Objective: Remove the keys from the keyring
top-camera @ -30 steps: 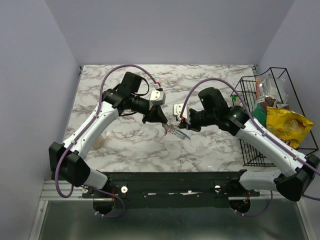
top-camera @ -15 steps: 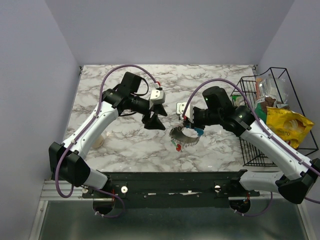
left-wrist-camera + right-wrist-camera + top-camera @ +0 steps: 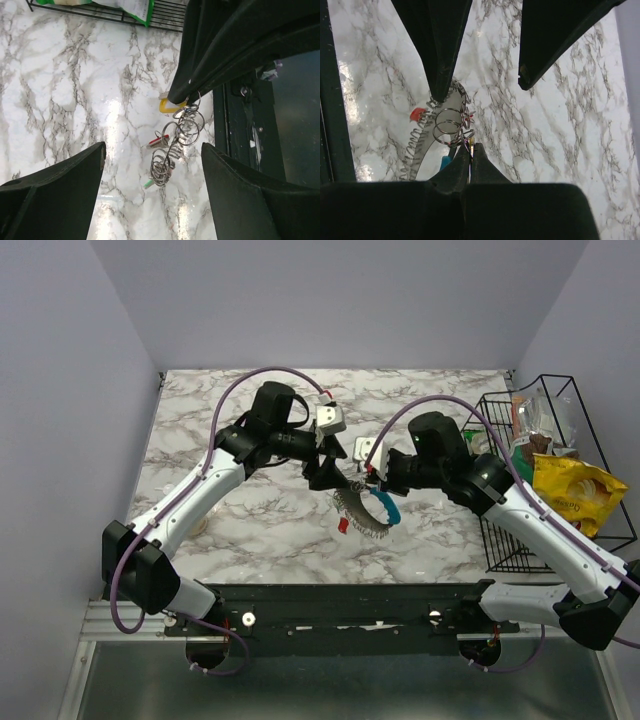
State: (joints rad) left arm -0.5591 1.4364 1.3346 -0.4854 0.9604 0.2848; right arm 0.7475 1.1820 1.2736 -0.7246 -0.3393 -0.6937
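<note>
The right gripper [image 3: 470, 151] is closed on the keyring [image 3: 368, 510] over the tabletop [image 3: 250, 520], the left gripper [image 3: 325, 473] waits wide open and empty beside it, and the keys [image 3: 159, 140] seem not yet removed.

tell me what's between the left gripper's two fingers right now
In the left wrist view, the keyring, pinched by the right gripper, lies between the open fingers over the marble table.
</note>
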